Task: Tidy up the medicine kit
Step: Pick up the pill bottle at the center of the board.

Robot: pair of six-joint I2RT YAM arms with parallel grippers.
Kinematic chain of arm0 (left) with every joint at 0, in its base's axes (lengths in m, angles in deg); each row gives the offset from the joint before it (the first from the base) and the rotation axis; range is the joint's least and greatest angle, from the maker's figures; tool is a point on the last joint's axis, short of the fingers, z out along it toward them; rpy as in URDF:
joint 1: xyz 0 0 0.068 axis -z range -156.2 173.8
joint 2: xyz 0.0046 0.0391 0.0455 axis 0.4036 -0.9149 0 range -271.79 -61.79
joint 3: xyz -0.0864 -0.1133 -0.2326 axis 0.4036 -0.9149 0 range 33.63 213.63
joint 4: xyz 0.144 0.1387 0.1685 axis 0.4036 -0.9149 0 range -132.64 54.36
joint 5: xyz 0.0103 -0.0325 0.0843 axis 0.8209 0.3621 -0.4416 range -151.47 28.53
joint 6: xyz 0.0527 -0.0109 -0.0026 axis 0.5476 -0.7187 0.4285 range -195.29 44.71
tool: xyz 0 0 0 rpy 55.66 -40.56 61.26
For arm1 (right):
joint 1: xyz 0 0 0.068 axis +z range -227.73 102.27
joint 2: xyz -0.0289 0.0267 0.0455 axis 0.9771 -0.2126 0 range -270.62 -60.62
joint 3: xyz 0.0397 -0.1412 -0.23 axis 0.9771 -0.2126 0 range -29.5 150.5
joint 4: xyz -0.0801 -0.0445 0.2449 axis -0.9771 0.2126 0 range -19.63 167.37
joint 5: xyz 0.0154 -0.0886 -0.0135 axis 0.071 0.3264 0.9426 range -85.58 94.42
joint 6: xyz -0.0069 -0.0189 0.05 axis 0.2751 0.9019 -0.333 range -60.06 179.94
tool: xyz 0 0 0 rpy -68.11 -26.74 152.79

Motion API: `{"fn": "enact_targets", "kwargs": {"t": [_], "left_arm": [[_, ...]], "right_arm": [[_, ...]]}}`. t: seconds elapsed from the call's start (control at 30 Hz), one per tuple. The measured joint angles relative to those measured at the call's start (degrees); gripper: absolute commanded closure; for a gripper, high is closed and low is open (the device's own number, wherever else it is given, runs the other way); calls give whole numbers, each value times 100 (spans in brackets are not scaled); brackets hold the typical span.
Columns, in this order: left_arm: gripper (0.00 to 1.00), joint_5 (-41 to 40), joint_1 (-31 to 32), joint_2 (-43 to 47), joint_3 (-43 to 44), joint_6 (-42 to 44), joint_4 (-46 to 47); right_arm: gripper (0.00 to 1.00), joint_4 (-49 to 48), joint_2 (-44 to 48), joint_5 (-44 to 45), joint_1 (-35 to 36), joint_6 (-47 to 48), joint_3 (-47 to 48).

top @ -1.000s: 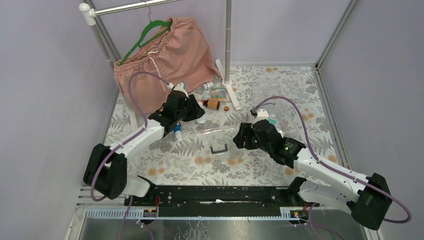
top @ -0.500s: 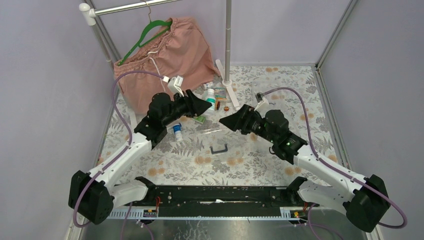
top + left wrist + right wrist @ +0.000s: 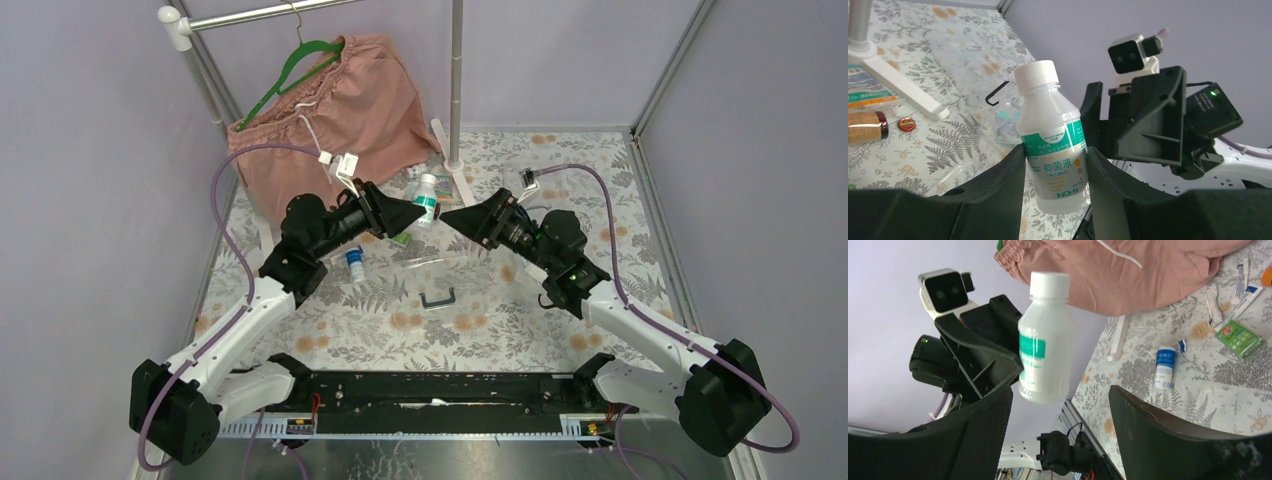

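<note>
The white bottle [image 3: 426, 197] now hangs in mid-air between the arms, lifted off the counter [image 3: 600, 180] moments ago (a handover looks likely). The left gripper [image 3: 410, 212] jaws clamp its lower body. The right gripper [image 3: 452, 218] has swung up facing it, jaws spread wide, touching nothing.

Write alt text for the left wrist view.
The left tool grips a white bottle with a white cap and green label, above the floral tabletop. The black right tool faces it close by; a brown bottle lies at the frame's left edge.
</note>
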Motion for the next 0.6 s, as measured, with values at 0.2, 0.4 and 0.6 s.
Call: {"fn": "enact_targets", "kwargs": {"t": [0.2,0.4,0.6], "left_arm": [[69,337,0,74,-68,-2,240],[70,551,0,74,-118,2,337],[71,664,0,74,-129,22,350]], "right_arm": [[19,-343,-310,-85,-85,-184,160],[18,-852,-881,-369,-136,-496,343],[34,-1209,-1150,-568,-144,-706,487]]}}
